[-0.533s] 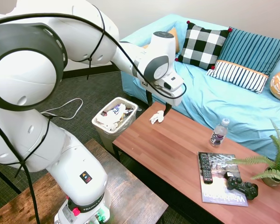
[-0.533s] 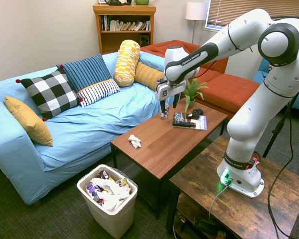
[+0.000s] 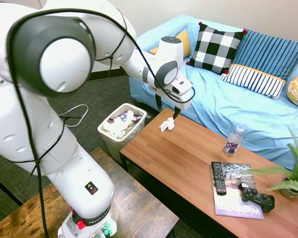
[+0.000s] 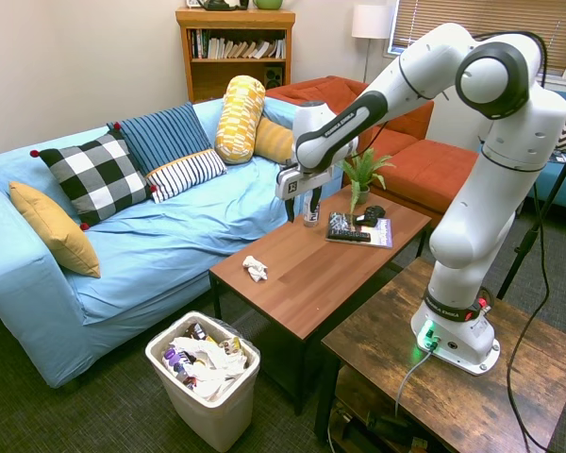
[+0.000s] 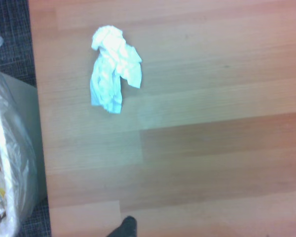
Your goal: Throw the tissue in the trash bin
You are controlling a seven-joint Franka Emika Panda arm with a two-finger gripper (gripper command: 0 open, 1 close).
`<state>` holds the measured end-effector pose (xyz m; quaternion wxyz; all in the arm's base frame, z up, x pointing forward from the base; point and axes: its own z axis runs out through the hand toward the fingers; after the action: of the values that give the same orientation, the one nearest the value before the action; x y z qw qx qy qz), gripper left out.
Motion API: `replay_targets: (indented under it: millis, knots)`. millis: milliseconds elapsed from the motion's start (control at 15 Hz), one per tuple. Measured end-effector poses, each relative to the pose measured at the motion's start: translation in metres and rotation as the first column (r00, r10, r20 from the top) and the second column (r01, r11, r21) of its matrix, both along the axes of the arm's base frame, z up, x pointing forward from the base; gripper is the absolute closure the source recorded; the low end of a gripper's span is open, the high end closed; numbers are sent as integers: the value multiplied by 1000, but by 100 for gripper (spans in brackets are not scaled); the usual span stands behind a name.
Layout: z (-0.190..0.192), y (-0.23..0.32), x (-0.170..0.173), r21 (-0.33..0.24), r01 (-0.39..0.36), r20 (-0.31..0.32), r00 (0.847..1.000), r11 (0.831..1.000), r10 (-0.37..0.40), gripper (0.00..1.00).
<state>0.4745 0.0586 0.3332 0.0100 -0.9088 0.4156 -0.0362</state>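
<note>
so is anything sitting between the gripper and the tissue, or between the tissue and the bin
Nothing visible. The gripper hangs open above the coffee table, with only bare wood between it and the tissue. The trash bin stands on the floor just past the table end nearest the tissue, its top open though already holding trash.

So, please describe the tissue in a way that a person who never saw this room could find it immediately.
Look at the long wooden coffee table in front of the blue sofa, and go to its end nearest the trash bin. The tissue lies there alone on bare wood, near the sofa-side edge. It is the only crumpled white wad on the table; the other white paper is inside the bin.
</note>
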Motion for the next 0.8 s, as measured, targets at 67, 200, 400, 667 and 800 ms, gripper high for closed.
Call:
replay_targets:
  millis: [67, 200, 400, 667, 800]
  knots:
    - [-15, 4, 11, -9, 8, 2, 1000, 1000, -8, 0]
    - [-46, 12, 34, -23, 22, 1, 1000, 1000, -22, 0]
    - [-86, 28, 70, -26, 27, -27, 999, 999, -28, 0]
    - [-113, 59, 105, -8, 12, -30, 999, 1000, -13, 0]
    - [-129, 69, 114, -7, 5, -42, 999, 1000, -6, 0]
